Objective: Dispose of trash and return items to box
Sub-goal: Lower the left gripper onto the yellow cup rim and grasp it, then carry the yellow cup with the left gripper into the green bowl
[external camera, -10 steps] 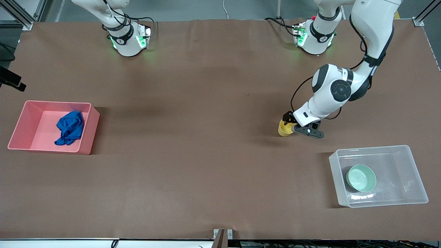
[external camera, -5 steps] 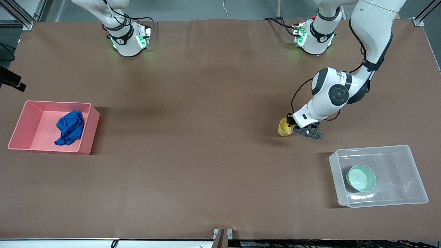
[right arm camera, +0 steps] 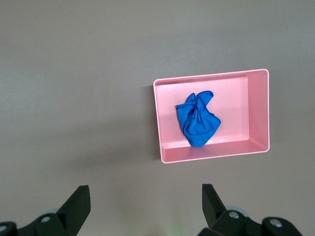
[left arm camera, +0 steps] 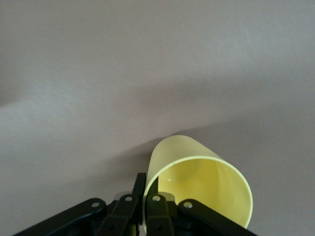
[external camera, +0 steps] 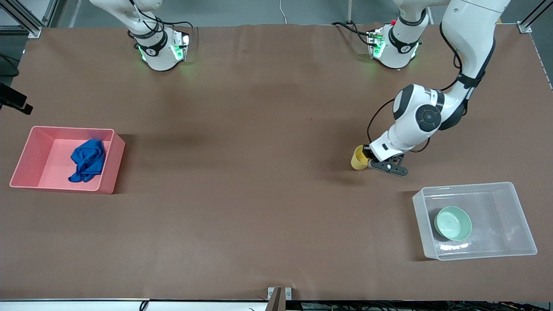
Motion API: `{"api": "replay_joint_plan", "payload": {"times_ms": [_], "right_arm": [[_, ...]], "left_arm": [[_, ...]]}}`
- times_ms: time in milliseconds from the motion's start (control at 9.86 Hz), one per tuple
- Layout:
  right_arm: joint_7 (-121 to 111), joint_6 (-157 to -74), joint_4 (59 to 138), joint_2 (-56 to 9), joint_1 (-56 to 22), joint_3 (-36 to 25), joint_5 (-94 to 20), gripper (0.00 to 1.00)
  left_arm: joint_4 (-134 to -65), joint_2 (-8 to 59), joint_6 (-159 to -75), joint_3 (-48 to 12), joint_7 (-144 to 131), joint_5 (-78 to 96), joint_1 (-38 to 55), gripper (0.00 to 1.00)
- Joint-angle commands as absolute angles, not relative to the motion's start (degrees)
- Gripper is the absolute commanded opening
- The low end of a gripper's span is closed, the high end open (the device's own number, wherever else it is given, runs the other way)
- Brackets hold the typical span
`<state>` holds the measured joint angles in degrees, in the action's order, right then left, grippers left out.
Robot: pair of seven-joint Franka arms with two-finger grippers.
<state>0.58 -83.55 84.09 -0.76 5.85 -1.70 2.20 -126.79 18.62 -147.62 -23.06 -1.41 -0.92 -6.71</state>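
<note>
I see the yellow cup tilted, its rim pinched between my left jaws; blue rag crumpled in the pink tub, mint bowl in the clear box.

The left gripper has clamped its fingers onto the rim of the yellow cup — a second ago they stood apart around the wall, one inside and one outside. The cup, upright on the table then with its mouth facing up, now leans over, its side turned toward the front camera and its mouth tipped toward the gripper. The left arm's wrist and elbow have shifted slightly toward their own end of the table, drawing the cup a touch that way — it now appears tilted in the grip.
</note>
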Motion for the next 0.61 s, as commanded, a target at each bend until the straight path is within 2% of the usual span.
{"api": "replay_joint_plan", "payload": {"times_ms": [0, 203, 507], "right_arm": [[0.09, -83.67, 85.25, 0.18, 6.68, -1.23, 1.14, 1.00], [0.09, -83.67, 85.25, 0.18, 6.59, -1.14, 1.14, 1.00], [0.09, -83.58, 85.25, 0.18, 6.68, -1.23, 1.14, 1.00]], "left_arm": [[-121.94, 17.58, -142.77, -23.29, -0.79, -2.46, -10.71, 0.00], [-112.02, 20.28, -136.44, -23.12, 1.39, -2.46, -13.35, 0.00], [-90.86, 29.68, -123.09, -22.07, 11.12, -2.72, -18.27, 0.00]]}}
